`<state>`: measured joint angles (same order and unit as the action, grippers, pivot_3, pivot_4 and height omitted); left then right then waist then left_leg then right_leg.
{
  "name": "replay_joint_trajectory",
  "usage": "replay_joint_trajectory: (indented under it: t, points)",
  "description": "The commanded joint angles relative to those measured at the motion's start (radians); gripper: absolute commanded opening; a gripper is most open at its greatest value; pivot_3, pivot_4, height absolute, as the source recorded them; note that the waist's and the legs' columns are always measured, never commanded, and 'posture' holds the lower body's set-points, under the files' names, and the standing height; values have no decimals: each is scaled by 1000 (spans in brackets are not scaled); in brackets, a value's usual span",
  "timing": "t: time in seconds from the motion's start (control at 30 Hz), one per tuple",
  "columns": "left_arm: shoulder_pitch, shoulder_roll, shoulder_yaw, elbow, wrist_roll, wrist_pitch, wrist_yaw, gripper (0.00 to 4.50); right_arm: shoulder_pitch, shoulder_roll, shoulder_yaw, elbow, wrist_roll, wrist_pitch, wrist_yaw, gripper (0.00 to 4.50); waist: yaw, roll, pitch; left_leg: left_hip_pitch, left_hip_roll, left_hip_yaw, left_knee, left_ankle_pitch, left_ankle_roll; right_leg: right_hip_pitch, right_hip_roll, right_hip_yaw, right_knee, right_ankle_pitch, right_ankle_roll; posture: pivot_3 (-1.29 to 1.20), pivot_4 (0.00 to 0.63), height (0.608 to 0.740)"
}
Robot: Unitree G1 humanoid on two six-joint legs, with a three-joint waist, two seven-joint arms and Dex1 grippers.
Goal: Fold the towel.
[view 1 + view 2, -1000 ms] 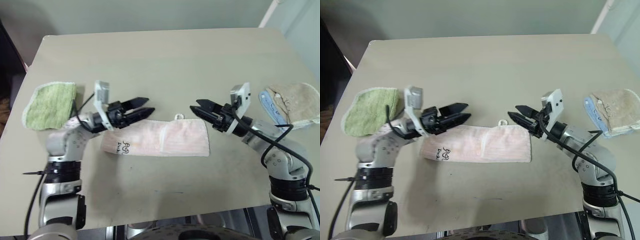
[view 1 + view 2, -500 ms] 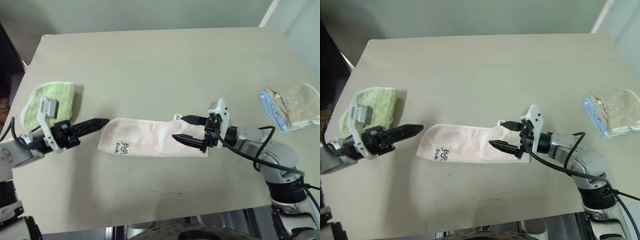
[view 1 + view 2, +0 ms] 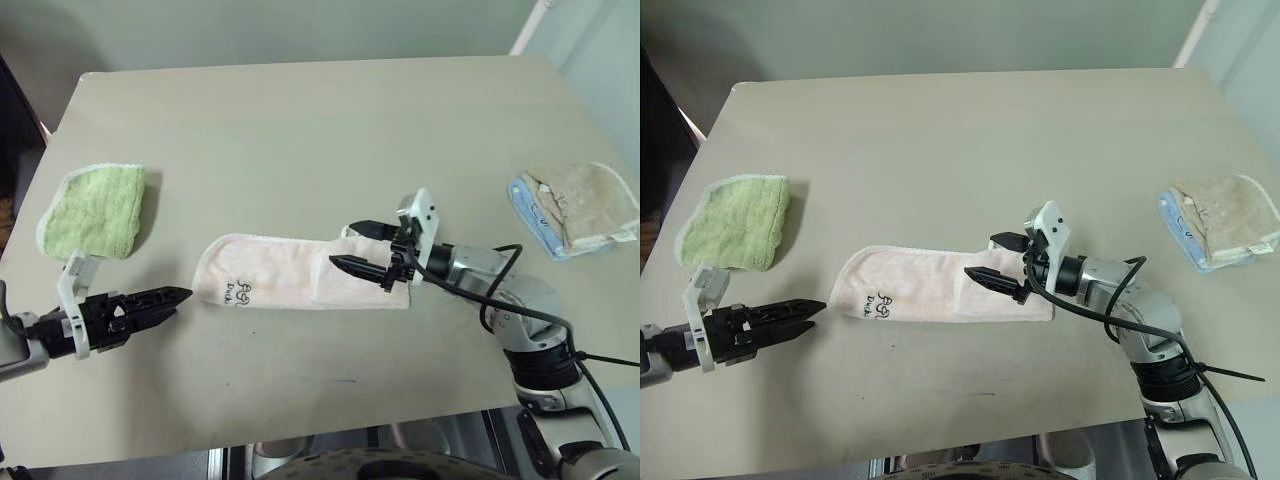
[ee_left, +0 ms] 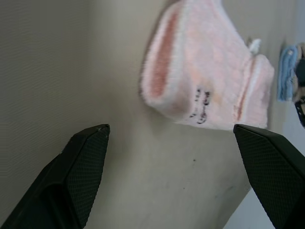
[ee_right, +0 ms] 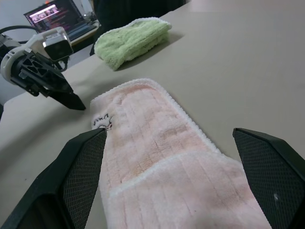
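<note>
Pink terry towel (image 3: pixel 300 272) lies folded into a long strip mid-tabletop (image 3: pixel 320 130) in the head views, dark mark near its left end. The right claw (image 3: pixel 352 247) hangs over its right end, fingers apart, gripping nothing. The left claw (image 3: pixel 160 300) sits just off the left end. Green cloth (image 3: pixel 92 209) far left, beige cloth (image 3: pixel 580 205) far right. Left wrist view: left claw's fingers wide apart, towel beyond them. Right wrist view: towel between spread fingers, the other claw past it.

Lighting: even, diffuse, moderately bright from overhead. Soft short shadows on table (image 3: pixel 300 120) under both arms; no glare. Dark area past table's left edge. Left wrist view: towel (image 4: pixel 205 90) slightly soft, gripper fingers (image 4: pixel 81 167) sharp at close range.
</note>
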<state>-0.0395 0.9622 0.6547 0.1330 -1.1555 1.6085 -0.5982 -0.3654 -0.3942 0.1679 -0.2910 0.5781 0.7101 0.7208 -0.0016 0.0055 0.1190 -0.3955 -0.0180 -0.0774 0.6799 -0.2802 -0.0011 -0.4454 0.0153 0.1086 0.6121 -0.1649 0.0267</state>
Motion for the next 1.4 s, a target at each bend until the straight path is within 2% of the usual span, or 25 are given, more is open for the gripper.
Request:
replay_joint_trajectory:
  t: [0.03,0.13,0.27,0.43,0.67,0.77,0.8,1.03,1.13,1.4]
  points:
    - [-31,-34,-16,29,17,5,27,4500,-5,13,-18,-16,-9,-22,-16,4474,0,0,0,1,0,0,-1,0,-1,0,0,0,0,0,-1,0,150,740]
    - [-67,-87,-35,65,57,-16,33,4500,7,16,-14,-22,-26,-31,-29,4474,8,3,1,6,0,0,-4,1,-1,2,0,1,3,1,-3,0,150,740]
    - [-100,-137,-34,82,84,-15,44,4500,17,27,-26,-34,-25,-29,-47,4474,18,3,1,14,0,0,-8,-1,10,5,0,2,4,3,-6,0,150,740]
    - [-169,-197,-15,118,69,6,59,4500,26,29,-41,-52,-14,-18,-60,4474,28,5,2,14,-3,-2,-8,1,2,6,0,3,4,7,-13,0,150,740]
    - [-200,-197,-46,132,-20,6,101,4500,31,24,-55,-68,-11,-3,-65,4474,29,0,0,12,-6,-5,-8,4,0,7,-1,4,2,8,-14,0,150,740]
    - [-198,-201,-50,132,-54,6,127,4500,32,25,-54,-69,-12,-1,-68,4474,30,1,0,12,-6,-4,-9,9,4,8,0,4,3,7,-11,0,150,740]
    - [-197,-202,-50,133,-65,6,133,4500,32,25,-54,-70,-12,0,-68,4474,31,0,0,12,-5,-5,-9,13,-3,8,0,4,3,6,-8,0,150,740]
    - [-208,-204,-38,144,-43,6,180,4500,35,23,-54,-67,-20,-2,-80,4474,34,1,0,12,-5,-5,-14,12,-5,7,0,4,3,1,-3,0,150,740]
    - [-235,-211,-35,159,-45,6,187,3950,36,22,-54,-66,-21,-2,-82,4500,34,0,1,12,-5,-5,-14,12,-5,7,0,4,3,2,-4,0,150,740]
    - [-252,-232,-43,159,-55,6,198,1069,44,22,-51,-78,-18,2,-86,4500,24,-8,4,12,-2,-5,-14,11,-8,6,2,4,3,2,-5,0,150,740]
